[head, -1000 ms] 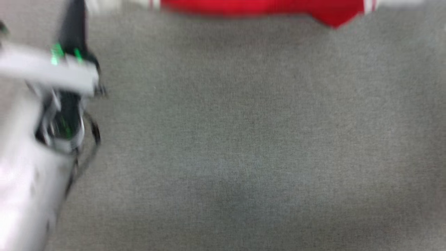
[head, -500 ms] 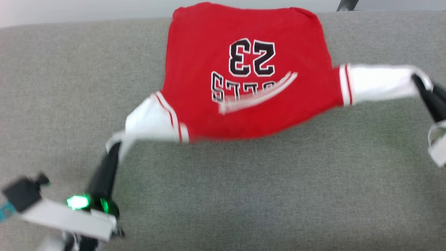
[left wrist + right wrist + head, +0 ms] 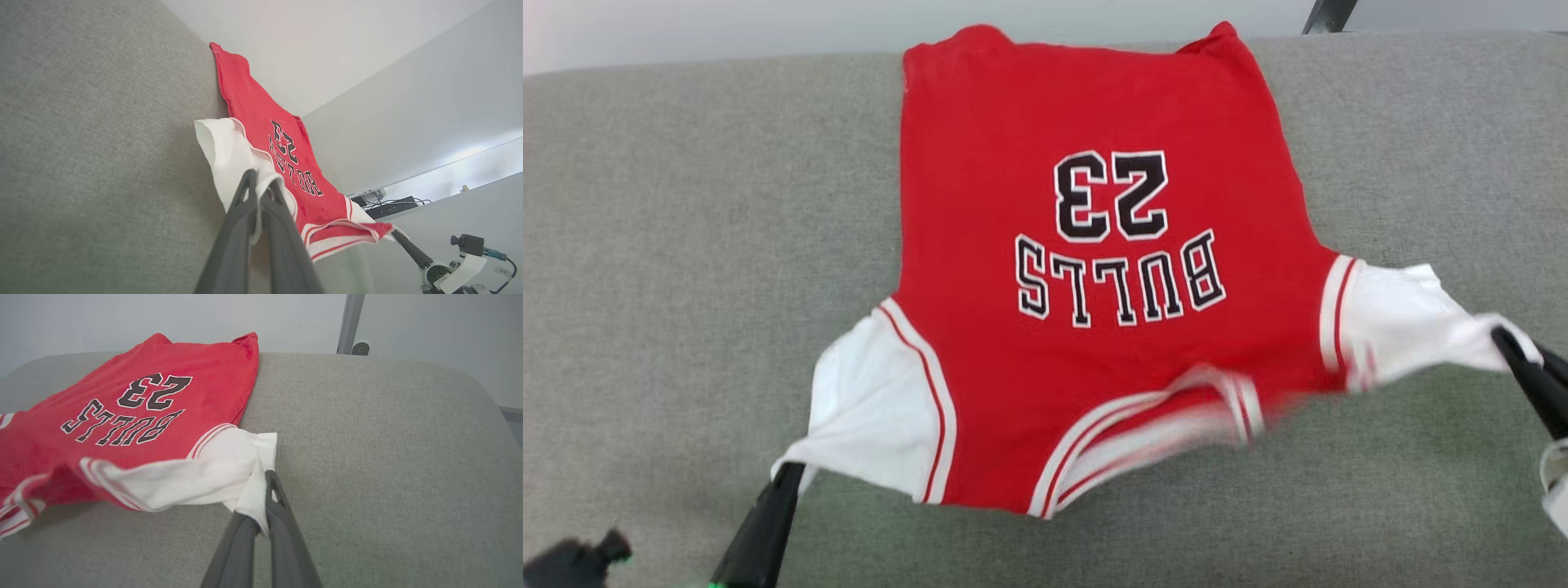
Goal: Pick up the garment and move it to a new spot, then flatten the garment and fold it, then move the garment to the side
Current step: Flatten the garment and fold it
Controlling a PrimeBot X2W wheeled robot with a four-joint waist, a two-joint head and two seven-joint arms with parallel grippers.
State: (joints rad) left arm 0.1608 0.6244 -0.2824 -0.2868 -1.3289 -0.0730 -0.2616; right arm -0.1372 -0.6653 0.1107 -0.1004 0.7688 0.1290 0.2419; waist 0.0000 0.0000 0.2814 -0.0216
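Note:
The garment [image 3: 1094, 245] is a red jersey with white sleeves and black "BULLS 23" lettering, lying chest up on the grey cushion [image 3: 686, 245], hem toward the far edge. My left gripper [image 3: 791, 472] is shut on the tip of its white left-hand sleeve [image 3: 866, 408] at the lower left. My right gripper [image 3: 1501, 339] is shut on the other white sleeve [image 3: 1405, 327] at the right edge. The left wrist view has the sleeve cloth pinched in my left gripper [image 3: 258, 181]. My right gripper [image 3: 261, 486] pinches white cloth too, and the striped collar end of the garment [image 3: 122, 416] hangs lifted off the cushion.
The grey cushion [image 3: 388, 457] spreads wide to the left and right of the jersey, with its far edge against a pale wall [image 3: 768, 24]. A grey metal post [image 3: 349, 322] stands behind the cushion at the back right.
The head camera has swung up from bare cushion to the whole jersey. Since half a second ago the jersey has been drawn nearer and spread out, so more of its lettering shows flat.

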